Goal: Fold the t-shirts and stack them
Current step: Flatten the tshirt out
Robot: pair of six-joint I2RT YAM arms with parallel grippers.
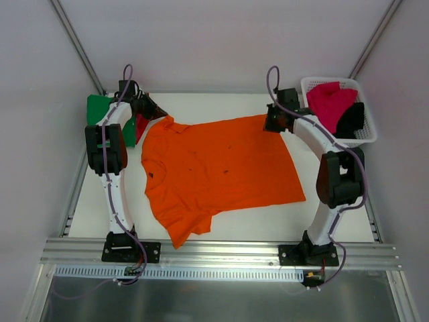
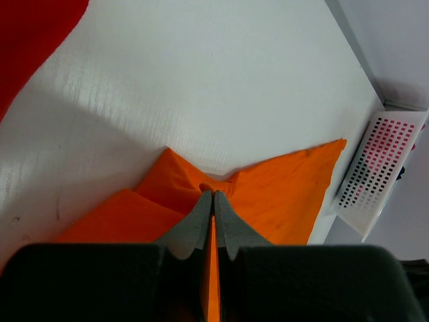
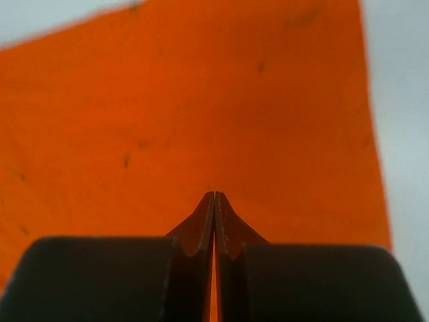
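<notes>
With the right gripper shut and empty above it, the left gripper (image 1: 158, 117) pinches a far corner of the orange t-shirt (image 1: 221, 168) spread flat on the white table (image 1: 221, 104), seemingly so that edge can be lifted into a fold.

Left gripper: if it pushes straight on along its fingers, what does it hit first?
The orange t-shirt: the left gripper is shut on its edge, with cloth bunched right at the tips. Past that fold, probably the bare white table, though depth is unclear.

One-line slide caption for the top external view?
Top view: left gripper shut on the far edge of the orange t-shirt spread on the table, right gripper empty above the cloth; white basket at right.
</notes>
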